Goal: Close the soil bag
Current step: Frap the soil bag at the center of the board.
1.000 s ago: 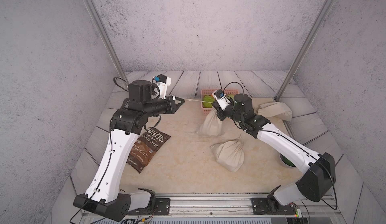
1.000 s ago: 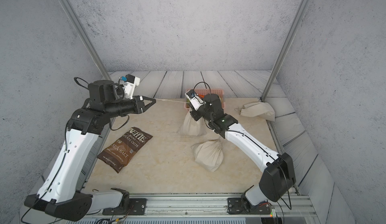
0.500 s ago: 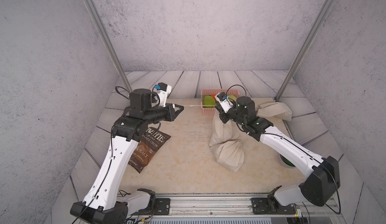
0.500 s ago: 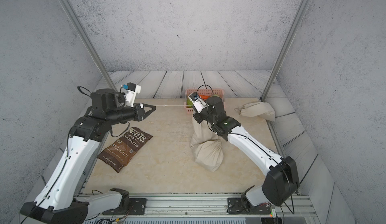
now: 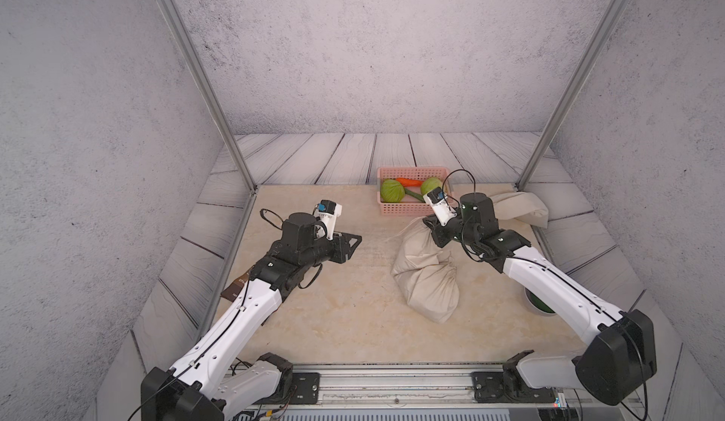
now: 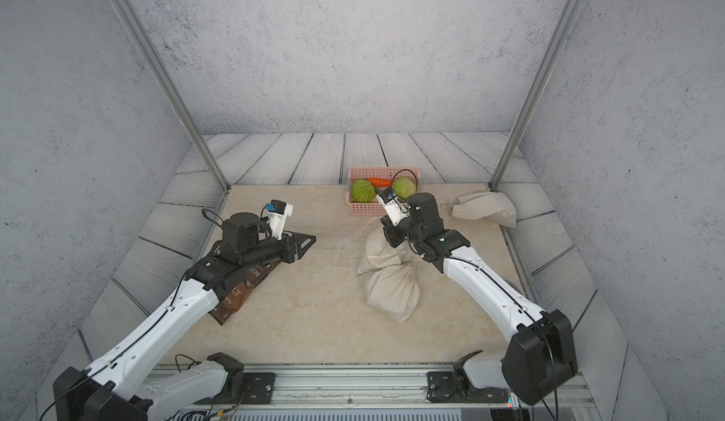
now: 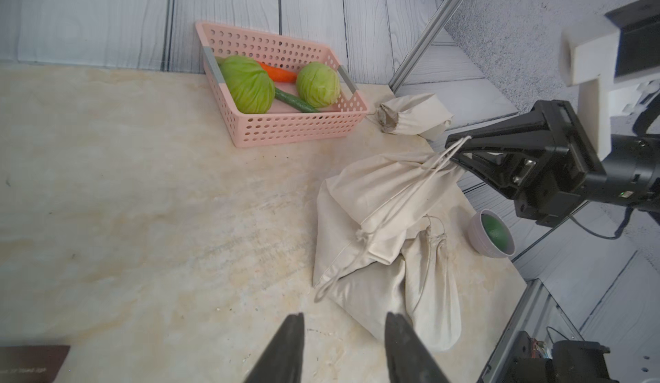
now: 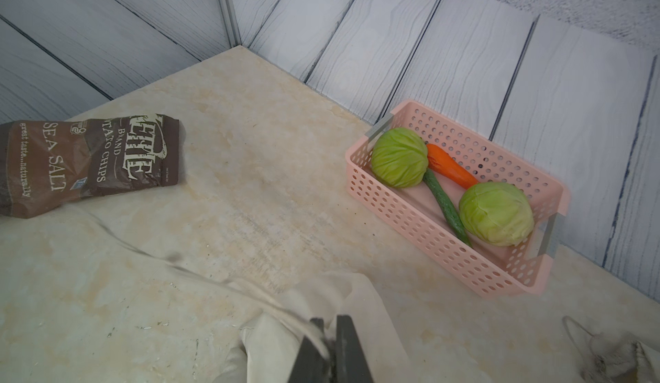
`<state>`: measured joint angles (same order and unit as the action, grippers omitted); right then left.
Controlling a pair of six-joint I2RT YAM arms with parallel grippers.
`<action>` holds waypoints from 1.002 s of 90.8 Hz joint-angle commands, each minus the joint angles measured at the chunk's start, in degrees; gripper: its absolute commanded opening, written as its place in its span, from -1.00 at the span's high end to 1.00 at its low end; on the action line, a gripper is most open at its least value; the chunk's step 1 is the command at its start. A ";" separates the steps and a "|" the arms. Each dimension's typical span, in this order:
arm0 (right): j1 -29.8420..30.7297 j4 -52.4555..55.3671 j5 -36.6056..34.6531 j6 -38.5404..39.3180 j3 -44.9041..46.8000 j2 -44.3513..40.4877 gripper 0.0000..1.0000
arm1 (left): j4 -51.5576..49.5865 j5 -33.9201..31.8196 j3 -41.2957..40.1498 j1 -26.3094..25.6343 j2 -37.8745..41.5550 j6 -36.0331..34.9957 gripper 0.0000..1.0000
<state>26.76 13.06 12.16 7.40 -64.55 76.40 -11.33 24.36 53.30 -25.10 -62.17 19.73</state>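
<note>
Soil bag (image 5: 416, 250), a cream cloth sack, sits right of centre on the beige table (image 5: 333, 321). It slumps against a 2nd sack (image 5: 431, 297) lying just in front of it, the 2 touching. A brown chips bag (image 6: 231, 301) lies partly under the left arm (image 6: 164, 317). At the back, near the soil bag, a pink basket (image 5: 412, 171) holds 2 cabbages (image 8: 400, 158), 1 carrot (image 8: 450, 169) and 1 cucumber (image 8: 446, 202). The right gripper (image 7: 450, 144) is at the bag's neck, jaws pinched together on its drawstring (image 7: 360, 234). The left gripper (image 7: 344, 318) hovers over bare table, jaws apart and empty, clear of the bag.
</note>
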 commanded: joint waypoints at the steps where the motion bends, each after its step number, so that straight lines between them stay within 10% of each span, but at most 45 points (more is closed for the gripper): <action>1: 0.16 2.01 3.17 -1.91 -0.58 -0.99 1.00 | 8.34 -0.52 0.60 -1.75 -2.41 -2.46 -0.25; 28: 0.94 2.58 5.84 -2.14 -0.65 -1.16 1.00 | 13.76 -0.22 7.32 -9.20 -12.80 -11.93 -0.62; 91: 1.35 3.47 7.23 -2.58 -0.70 -1.42 1.00 | 18.06 6.49 15.27 -13.20 -30.47 -16.82 0.04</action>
<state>27.86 15.84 18.11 5.56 -64.55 76.25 5.45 28.93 66.28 -37.56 -91.42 4.10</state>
